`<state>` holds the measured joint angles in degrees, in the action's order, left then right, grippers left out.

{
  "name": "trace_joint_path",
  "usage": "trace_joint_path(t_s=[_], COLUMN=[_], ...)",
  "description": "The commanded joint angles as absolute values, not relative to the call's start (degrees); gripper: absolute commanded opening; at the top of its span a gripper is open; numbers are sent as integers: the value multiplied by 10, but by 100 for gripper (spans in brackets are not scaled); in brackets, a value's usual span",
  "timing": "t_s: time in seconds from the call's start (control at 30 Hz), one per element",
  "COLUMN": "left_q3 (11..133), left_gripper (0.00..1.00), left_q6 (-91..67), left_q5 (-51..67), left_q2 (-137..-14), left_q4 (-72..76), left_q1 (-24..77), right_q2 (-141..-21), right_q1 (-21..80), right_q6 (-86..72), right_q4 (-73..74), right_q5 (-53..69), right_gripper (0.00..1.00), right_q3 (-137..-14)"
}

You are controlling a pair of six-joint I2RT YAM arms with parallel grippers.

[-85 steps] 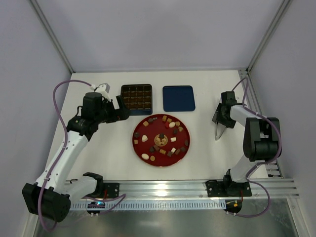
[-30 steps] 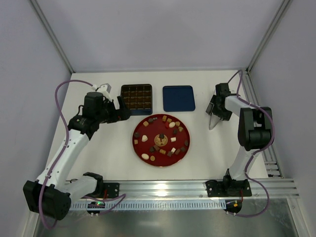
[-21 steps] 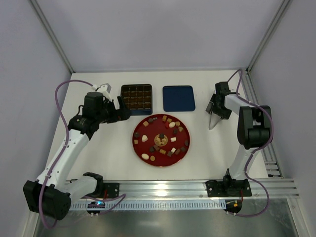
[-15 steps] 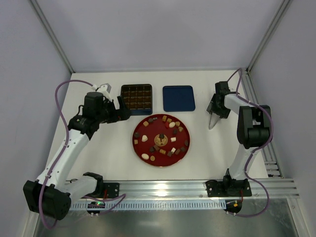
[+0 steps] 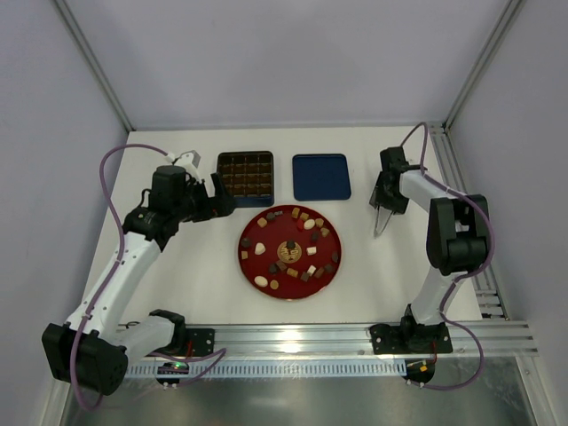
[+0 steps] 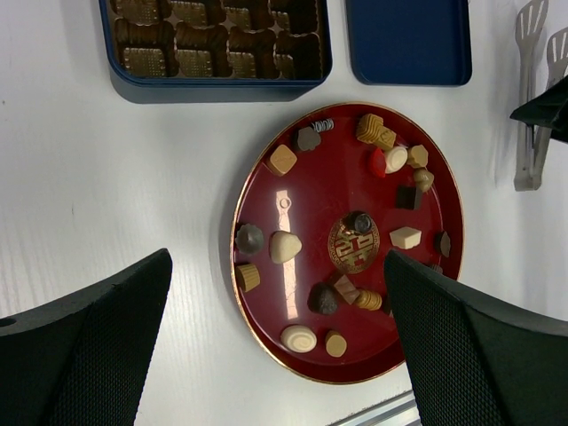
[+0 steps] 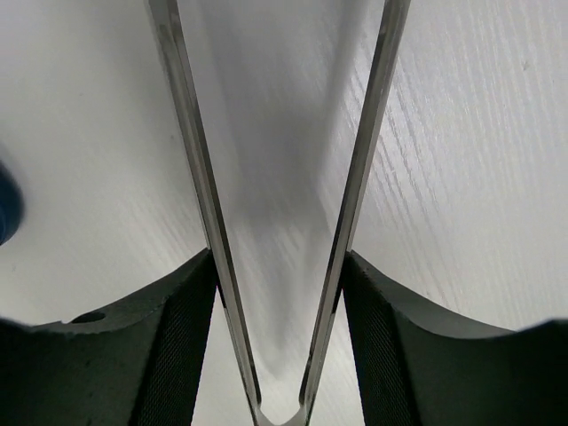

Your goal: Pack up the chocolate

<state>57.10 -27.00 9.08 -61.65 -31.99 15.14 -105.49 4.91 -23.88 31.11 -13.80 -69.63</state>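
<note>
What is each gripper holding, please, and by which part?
The right gripper grips the tongs near their joined end; the left gripper, open, holds nothing.

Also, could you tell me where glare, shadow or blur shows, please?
Left wrist view: a white glare streak on the red plate, otherwise sharp. Right wrist view: tongs sharp, throwing a soft grey shadow on the table. Top view: even light, faint shadows.

The jaws press both arms of metal tongs (image 7: pixel 191 133) over the white table (image 7: pixel 461 133).

White table (image 5: pixel 186 275), bearing red plate (image 5: pixel 275 235), dark blue gridded tin (image 5: pixel 246 201), blue lid (image 5: pixel 321 177), metal tongs (image 5: pixel 382 222)
</note>
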Motion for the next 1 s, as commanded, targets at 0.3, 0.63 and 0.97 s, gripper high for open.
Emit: trace_joint_path(t_s=[0.3,0.63,0.97], left_q3=[569,566,569], left_gripper=[100,100,100], left_q6=[-273,-272,-271], left_q5=[96,93,91], left_q2=[-621,-623,-634], left_q4=[-310,-310,-314], left_q1=[151,151,151], right_q2=[-919,-844,-780], right_q1=[78,85,100], right_q6=[-218,-214,-209], right_q4=[354,379,401], right_q5=[-130,-113,-93], right_gripper=[59,54,50], right_q3=[-706,-702,-700])
